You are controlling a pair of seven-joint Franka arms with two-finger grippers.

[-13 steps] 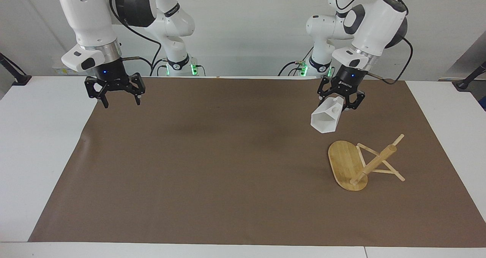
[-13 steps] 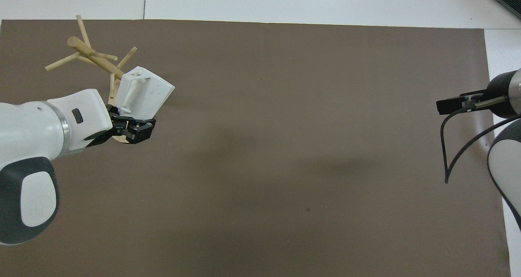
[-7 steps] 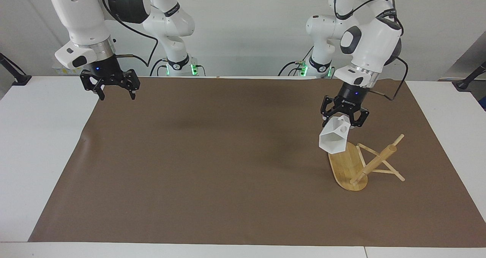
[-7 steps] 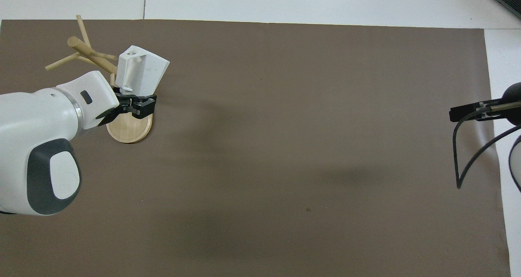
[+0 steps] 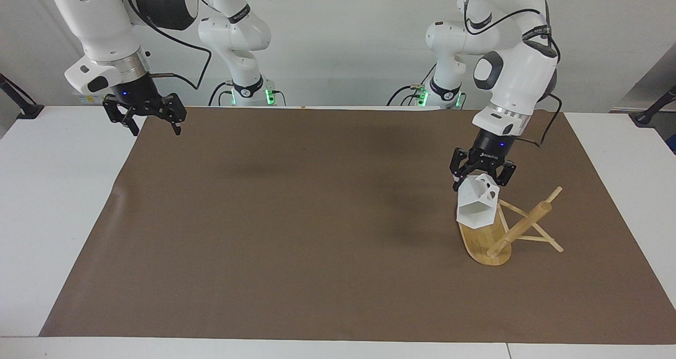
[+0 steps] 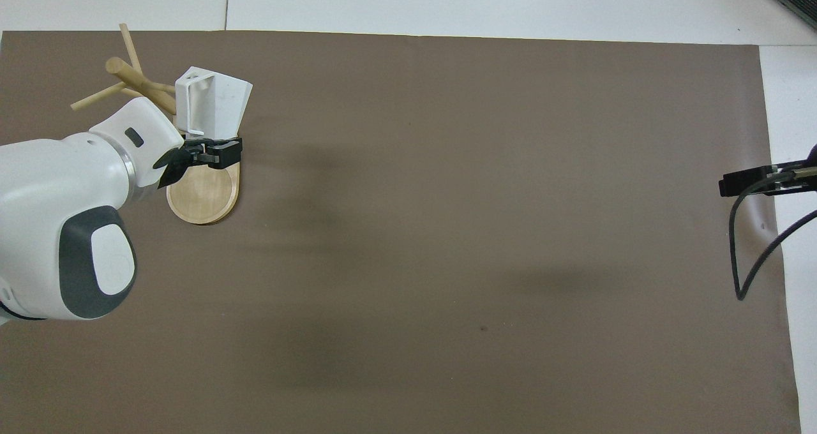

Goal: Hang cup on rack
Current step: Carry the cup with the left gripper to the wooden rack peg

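Counter (image 5: 63, 216): white, covered across most of its width by a brown mat (image 5: 317, 227).

Rack (image 5: 488, 232): light bamboo, standing on the mat toward the left arm's end; oval base, a thick post leaning away from upright, thin pegs sticking out from the post. In the overhead view its base (image 6: 204, 194) is partly covered by the left arm.

Cup (image 5: 478, 206): matte white, faceted, held tilted in the air over the rack's base, its open mouth turned toward the facing camera. The blocky handle runs along the cup's side, toward the post. In the overhead view the cup (image 6: 214, 102) lies just beside the post; contact cannot be told.

Left end effector (image 5: 481, 175): fingers set wide on the cup at the end away from its mouth.

Right end effector (image 5: 145, 119): fingers spread wide, holding nothing, waiting over the mat's edge at the right arm's end.

No legible writing.
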